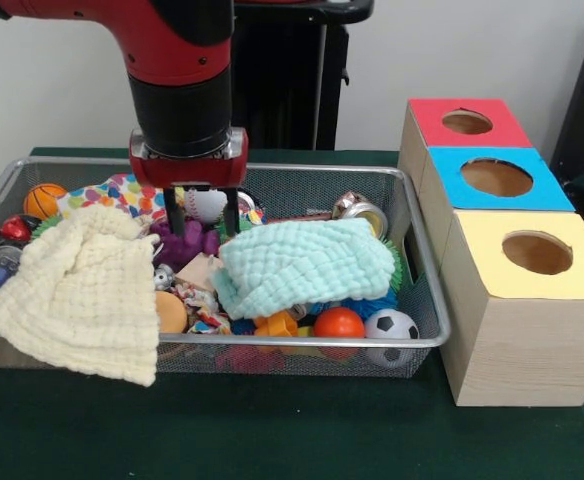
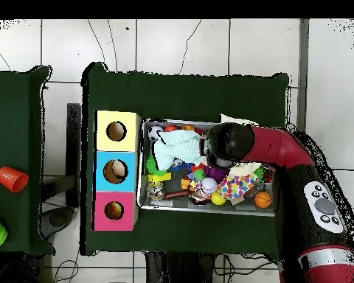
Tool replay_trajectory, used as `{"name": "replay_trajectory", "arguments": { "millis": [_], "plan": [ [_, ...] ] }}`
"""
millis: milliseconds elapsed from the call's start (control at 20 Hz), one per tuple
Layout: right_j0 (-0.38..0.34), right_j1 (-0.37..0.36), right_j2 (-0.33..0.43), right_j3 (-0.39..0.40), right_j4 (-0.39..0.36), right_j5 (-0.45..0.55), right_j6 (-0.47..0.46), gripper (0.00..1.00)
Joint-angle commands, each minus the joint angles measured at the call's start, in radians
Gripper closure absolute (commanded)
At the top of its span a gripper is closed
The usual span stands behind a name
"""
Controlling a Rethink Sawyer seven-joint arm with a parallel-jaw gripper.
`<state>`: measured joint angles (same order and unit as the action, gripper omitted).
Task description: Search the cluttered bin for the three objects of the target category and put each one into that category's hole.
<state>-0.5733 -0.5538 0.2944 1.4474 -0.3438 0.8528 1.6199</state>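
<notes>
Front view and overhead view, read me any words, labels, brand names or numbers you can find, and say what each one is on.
No text can be read in either view.
Silver metal can in the silver wire mesh bin: any print is too blurred to read.
Red-topped wooden box, blue-topped box, yellow-topped box: plain, no markings.

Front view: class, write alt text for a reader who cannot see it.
A red and black robot arm lowers its gripper, fingers open, into a wire mesh bin of toys partly covered by a cream cloth and a mint cloth. Beside the bin stand three wooden boxes with round holes, topped red, blue and yellow.
</notes>
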Motion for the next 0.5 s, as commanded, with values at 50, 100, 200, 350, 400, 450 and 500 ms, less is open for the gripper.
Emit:
{"name": "replay_trajectory", "arguments": {
  "millis": [50, 100, 200, 350, 400, 450, 500],
  "plan": [
    [-0.026, 0.054, -0.036, 0.155, 0.021, -0.171, 0.182, 0.00],
    [-0.026, 0.058, -0.041, 0.161, 0.019, -0.190, 0.185, 0.00],
    [-0.029, 0.070, -0.049, 0.170, 0.018, -0.230, 0.191, 0.00],
    [-0.029, 0.093, -0.062, 0.177, 0.015, -0.291, 0.198, 0.00],
    [-0.028, 0.099, -0.066, 0.177, 0.018, -0.304, 0.198, 0.00],
    [-0.024, 0.105, -0.073, 0.172, 0.017, -0.316, 0.199, 0.00],
    [-0.020, 0.112, -0.081, 0.168, 0.016, -0.327, 0.200, 0.00]
  ]
}}
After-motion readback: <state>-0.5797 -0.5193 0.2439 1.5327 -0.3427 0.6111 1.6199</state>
